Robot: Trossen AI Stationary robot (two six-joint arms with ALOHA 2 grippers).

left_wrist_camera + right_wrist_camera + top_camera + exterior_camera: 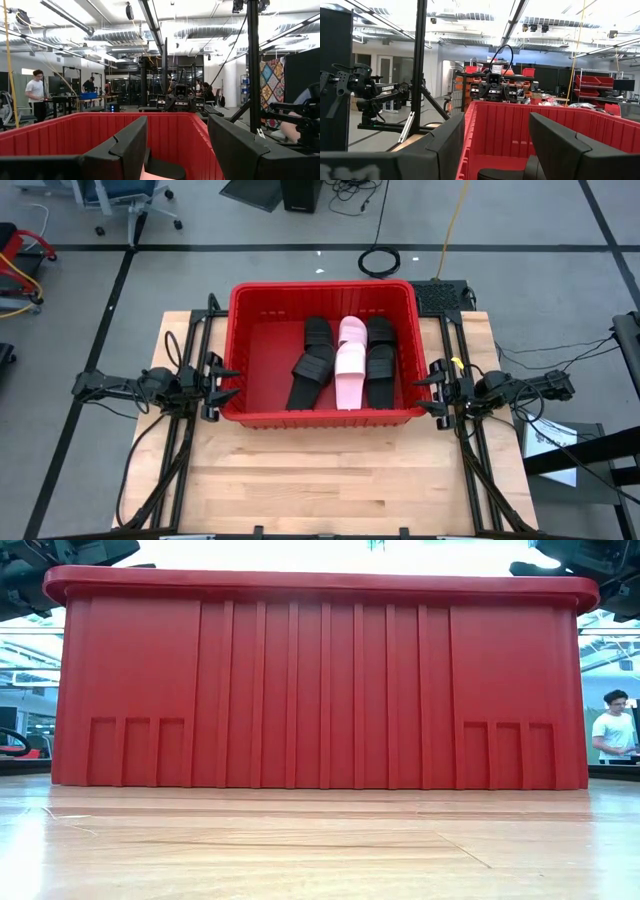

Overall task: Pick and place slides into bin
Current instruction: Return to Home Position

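Set toward the far side of the wooden table (330, 480), in the middle: the bin (322, 285). Holds all six slides on its floor, crowded into the middle and right in three columns: black slides (310, 375) on the left, pink slides (350, 370) in the centre, two more black ones by the right wall.

Just outside the bin's left wall, near its front corner: the left gripper (224, 383), aimed at the wall, fingers (127, 145) half open, clasping nothing. Separated from the nearest black slide by the wall and a bare stretch of red floor.

Just outside the right wall, opposite: the right gripper (429, 390), likewise half open and empty, with only the wall between it and the nearest black slide.

Beyond the table, in the low view: a person (610, 730).
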